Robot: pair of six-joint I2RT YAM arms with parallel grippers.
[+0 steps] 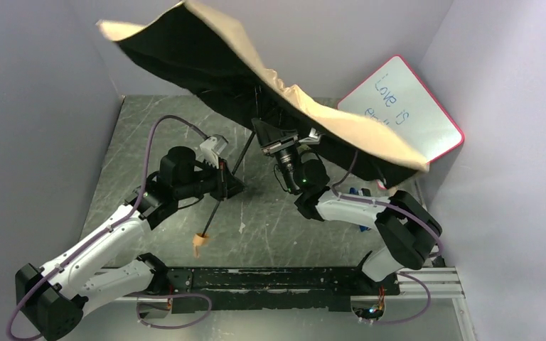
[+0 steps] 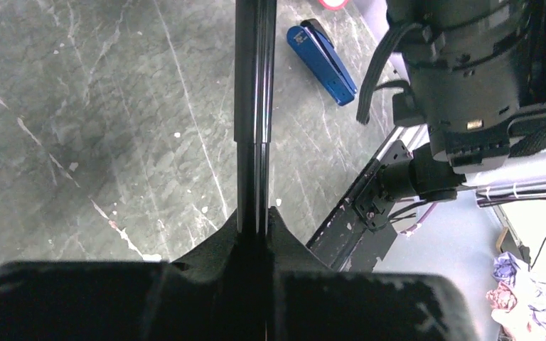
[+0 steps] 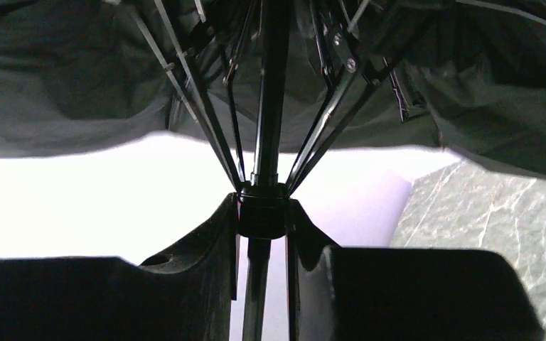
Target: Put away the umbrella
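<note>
Basically, the umbrella (image 1: pixel 256 78) was held in the air with its canopy (image 1: pixel 206 50) open and tilted over the far side of the worktop (image 1: pixel 149 121). Left gripper (image 2: pixel 254 231) had its jaws clenched on the shaft (image 2: pixel 254 106), well above the handle (image 1: pixel 200 244). Right gripper (image 3: pixel 261 220) had its jaws clamped around the runner (image 3: pixel 261 209), up under the ribs. The shaft's long axis ran from the handle at near-left up to the canopy hub at far-right, passing straight through both sets of jaws. My read was that the right arm, the one on the runner, would have to draw it along that axis toward the handle while the left braced the shaft.
</note>
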